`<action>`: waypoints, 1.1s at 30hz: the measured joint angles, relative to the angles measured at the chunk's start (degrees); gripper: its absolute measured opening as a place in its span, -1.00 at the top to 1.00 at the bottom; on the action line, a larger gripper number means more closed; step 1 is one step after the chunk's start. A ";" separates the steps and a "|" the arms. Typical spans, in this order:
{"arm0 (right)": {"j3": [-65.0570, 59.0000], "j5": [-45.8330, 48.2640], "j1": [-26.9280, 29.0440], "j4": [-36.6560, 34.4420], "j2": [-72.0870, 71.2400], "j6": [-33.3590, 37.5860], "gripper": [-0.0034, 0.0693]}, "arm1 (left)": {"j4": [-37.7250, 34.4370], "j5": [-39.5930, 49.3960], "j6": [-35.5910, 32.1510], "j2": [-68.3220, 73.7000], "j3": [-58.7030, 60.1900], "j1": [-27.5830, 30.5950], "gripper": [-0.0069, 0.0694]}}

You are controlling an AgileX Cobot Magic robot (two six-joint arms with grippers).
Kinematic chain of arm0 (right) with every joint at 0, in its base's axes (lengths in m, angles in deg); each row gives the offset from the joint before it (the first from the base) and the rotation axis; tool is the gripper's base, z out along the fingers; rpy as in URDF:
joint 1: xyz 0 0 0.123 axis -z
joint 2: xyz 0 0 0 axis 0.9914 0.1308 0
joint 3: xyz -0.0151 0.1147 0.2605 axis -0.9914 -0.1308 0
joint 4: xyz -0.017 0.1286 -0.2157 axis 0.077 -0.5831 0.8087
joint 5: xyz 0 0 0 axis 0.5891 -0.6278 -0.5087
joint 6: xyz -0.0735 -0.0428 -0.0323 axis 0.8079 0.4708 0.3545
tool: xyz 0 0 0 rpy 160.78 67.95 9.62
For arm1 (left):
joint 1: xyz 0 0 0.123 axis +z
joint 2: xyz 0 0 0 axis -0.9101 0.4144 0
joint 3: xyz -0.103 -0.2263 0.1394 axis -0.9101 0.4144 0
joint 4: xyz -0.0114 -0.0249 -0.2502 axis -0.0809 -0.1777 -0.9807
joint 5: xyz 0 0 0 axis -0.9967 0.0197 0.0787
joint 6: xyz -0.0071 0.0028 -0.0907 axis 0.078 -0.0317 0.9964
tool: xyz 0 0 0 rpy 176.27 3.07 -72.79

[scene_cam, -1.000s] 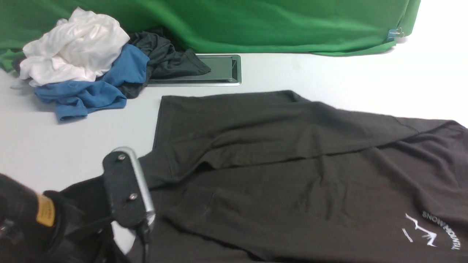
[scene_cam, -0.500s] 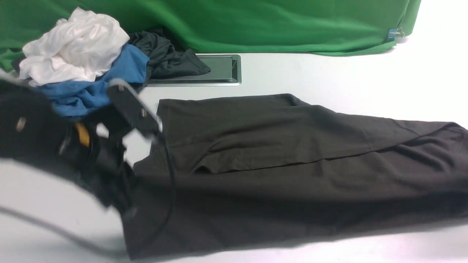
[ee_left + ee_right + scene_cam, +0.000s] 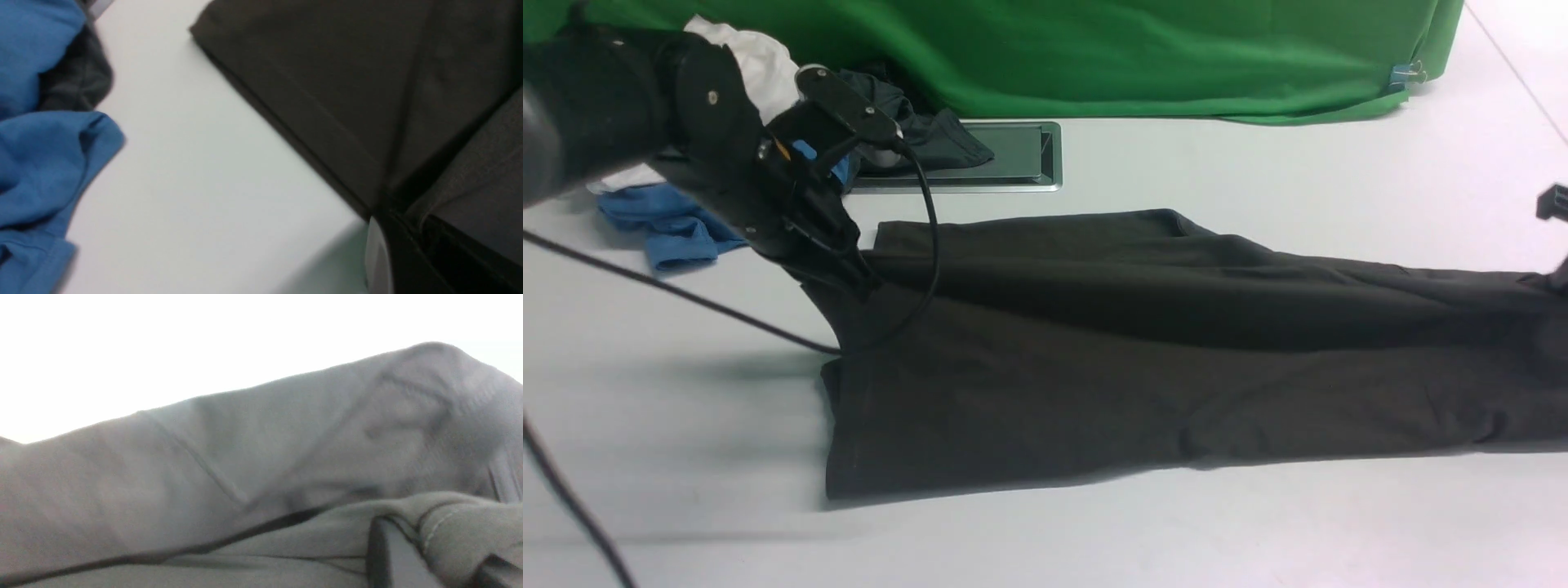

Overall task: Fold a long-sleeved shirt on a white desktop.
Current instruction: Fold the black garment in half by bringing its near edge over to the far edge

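**Progress.** The long-sleeved shirt point(image 3: 1143, 367) lies on the white surface point(image 3: 1258, 180) as a long dark band. It runs from left of centre out past the right edge of the front view. Its near half lies flat. The chest logo is not visible, so the front panel is judged to be turned under. One lengthwise fold is judged nearly laid, but the carried edge is not yet set down at the left end, where the cloth rises off the surface to the left hand. What remains, by my judgement: lower and let go that edge, flatten the band, then fold it across its length into a compact packet. The sleeves cannot be made out separately.

**Arm pose.** The left arm reaches in from the far left, its wrist angled downward. The left hand point(image 3: 848, 273) is closed on the shirt's left end, and the wrist view shows cloth pinched between its fingers. A black cable point(image 3: 686, 298) trails from it over the surface. The right hand point(image 3: 433, 555) is barely in the front view. Its wrist view shows hemmed cloth bunched against a finger, so it appears closed on the right end.

**Surroundings.** A blue garment point(image 3: 670, 229) lies just behind the left arm, well apart from the shirt's near half.
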 joint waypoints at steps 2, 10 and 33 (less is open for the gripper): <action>1.92 -0.22 -0.07 -0.21 1.49 0.50 0.67 | 0.41 0.26 -0.06 1.66 -1.56 0.85 0.74; 10.09 -0.01 -3.25 -0.32 8.27 0.61 0.66 | 1.29 0.20 -2.09 6.16 -6.33 1.82 0.74; 13.75 -2.52 -4.32 0.41 9.96 2.61 -0.35 | 6.91 -11.46 -1.62 11.03 -7.42 1.82 0.68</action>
